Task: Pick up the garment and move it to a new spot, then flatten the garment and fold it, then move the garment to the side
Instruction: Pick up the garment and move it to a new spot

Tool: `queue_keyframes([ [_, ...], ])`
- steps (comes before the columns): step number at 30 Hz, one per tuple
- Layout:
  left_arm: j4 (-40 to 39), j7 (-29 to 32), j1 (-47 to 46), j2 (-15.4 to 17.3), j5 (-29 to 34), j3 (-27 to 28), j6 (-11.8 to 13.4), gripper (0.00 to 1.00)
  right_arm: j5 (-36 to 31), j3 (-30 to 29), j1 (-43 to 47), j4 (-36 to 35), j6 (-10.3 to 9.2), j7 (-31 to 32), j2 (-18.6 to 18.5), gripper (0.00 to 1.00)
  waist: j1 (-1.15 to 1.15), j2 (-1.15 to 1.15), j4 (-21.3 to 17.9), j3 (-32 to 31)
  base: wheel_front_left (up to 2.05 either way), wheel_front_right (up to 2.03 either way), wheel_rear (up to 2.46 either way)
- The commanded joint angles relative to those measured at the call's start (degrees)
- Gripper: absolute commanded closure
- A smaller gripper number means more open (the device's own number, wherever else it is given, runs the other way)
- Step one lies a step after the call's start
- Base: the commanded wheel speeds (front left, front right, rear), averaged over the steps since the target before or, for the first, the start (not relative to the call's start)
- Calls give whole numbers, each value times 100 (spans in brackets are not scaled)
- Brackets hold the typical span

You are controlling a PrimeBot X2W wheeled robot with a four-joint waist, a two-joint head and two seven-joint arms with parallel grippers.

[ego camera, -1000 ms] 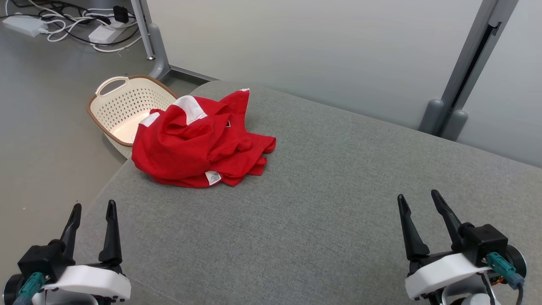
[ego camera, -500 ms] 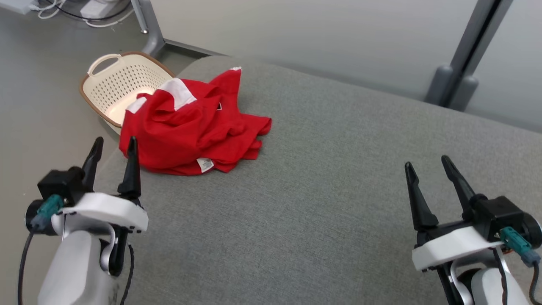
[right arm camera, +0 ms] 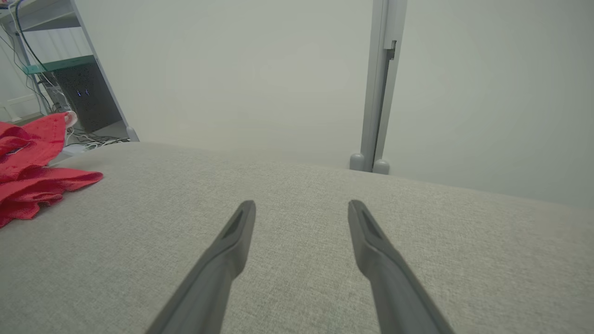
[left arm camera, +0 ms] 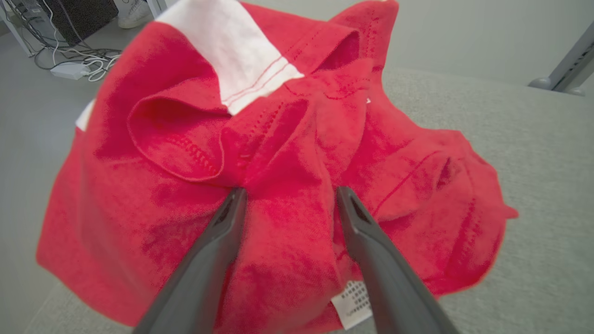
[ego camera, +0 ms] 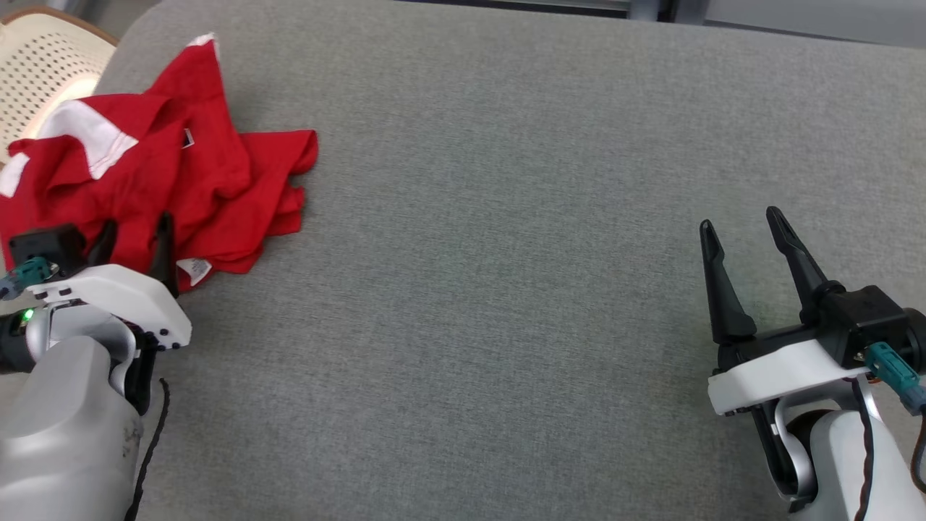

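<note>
Garment (ego camera: 217, 170) x1, basket (ego camera: 51, 54) x1

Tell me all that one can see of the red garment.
The garment is soft-looking red cloth with white bands and a white label at its near edge. It lies crumpled in a heap at the left end of the grey cushion. The open left hand straddles a fold; contact is unclear.
</note>
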Motion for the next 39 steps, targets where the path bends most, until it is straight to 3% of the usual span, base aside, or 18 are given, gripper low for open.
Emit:
queue_keyframes([
  [1,175,8,-129,74,-44,7,-6,0,-18,5,-61,17,-2,-58,-10,0,0,0,-230,188,0,0,0],
  [2,336,11,-182,128,-68,33,4,29,3,-3,-70,45,-2,-78,-4,0,0,0,-256,180,0,0,0],
  [3,438,-13,-231,184,-72,53,24,95,16,-21,-79,74,-2,-96,0,0,0,0,-278,169,0,0,0],
  [4,514,-40,-260,213,-90,76,41,100,34,-35,-84,110,-2,-134,8,0,0,0,-298,145,0,0,0],
  [8,487,-125,-131,363,-100,159,29,100,70,-78,-38,238,-2,-277,41,0,0,0,-379,-41,0,0,0],
  [14,-799,-121,500,403,75,472,70,100,184,-147,154,408,-2,-462,84,0,0,0,-441,-510,0,0,0],
  [23,-2879,-121,1757,-93,552,497,61,100,342,-157,507,535,-2,-513,126,0,0,0,-790,-1268,0,0,0],
  [31,-4213,37,2481,-616,834,-550,4,100,395,-132,773,275,-2,-355,141,0,0,0,-1480,-1415,0,0,0],
  [39,-4607,578,2342,-884,565,-2458,-5,100,563,-113,798,106,-2,-367,143,0,0,0,-2287,-1070,0,0,0],
])
